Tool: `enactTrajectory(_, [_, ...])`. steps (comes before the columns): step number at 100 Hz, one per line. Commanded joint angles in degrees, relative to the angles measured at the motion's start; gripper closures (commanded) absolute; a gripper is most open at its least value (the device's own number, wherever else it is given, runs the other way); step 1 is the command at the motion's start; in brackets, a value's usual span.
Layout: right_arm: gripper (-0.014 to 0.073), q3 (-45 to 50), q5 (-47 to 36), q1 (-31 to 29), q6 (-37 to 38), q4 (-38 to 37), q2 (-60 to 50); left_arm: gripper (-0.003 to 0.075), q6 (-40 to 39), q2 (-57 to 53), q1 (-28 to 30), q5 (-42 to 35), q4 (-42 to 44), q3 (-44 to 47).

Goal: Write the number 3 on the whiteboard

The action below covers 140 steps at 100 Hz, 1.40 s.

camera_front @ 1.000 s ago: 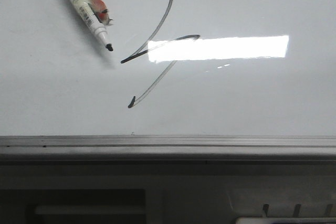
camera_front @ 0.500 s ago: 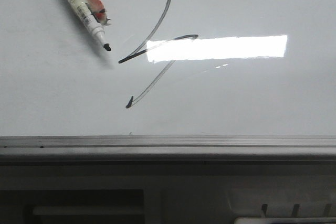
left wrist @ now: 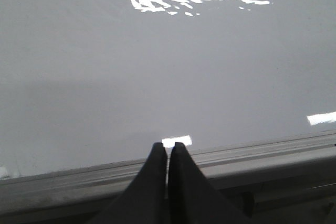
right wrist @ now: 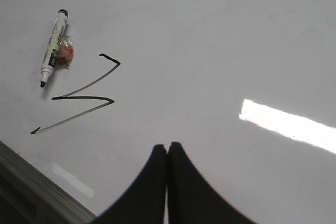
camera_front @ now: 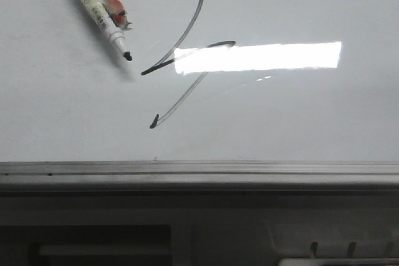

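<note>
The whiteboard (camera_front: 299, 116) fills most of the front view. The number 3 (camera_front: 184, 35) is drawn on it in thin black zigzag strokes; it also shows in the right wrist view (right wrist: 84, 97). A white marker (camera_front: 98, 12) with an orange-red tag lies uncapped on the board just left of the 3, tip toward it; it shows in the right wrist view (right wrist: 53, 45) too. My right gripper (right wrist: 167, 145) is shut and empty, above bare board away from the 3. My left gripper (left wrist: 168, 145) is shut and empty over the board's edge rail (left wrist: 273, 153).
A bright rectangular light reflection (camera_front: 262, 56) lies across the board beside the 3. The grey metal rail (camera_front: 199, 169) runs along the board's near edge, with a dark panel (camera_front: 199, 228) beyond it.
The view shifted slightly between one second ago and half a second ago; the marker and the 3 sit a few pixels further left. Nothing else changed.
</note>
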Motion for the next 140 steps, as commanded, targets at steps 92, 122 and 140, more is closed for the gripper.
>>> enactTrajectory(92, [0.0635,7.9,12.8,-17.1,49.7,-38.8,0.1,0.0741,-0.5,-1.3,0.2,-2.9,-0.4,0.6])
enactTrajectory(122, [0.0635,7.9,12.6,-17.1,49.7,-38.8,-0.8,0.0741,-0.5,-1.3,0.2,-2.9,-0.4,0.6])
enactTrajectory(140, [0.0635,7.9,12.6,-17.1,49.7,-38.8,-0.8,0.0741,-0.5,-1.3,0.2,-2.9,-0.4,0.6])
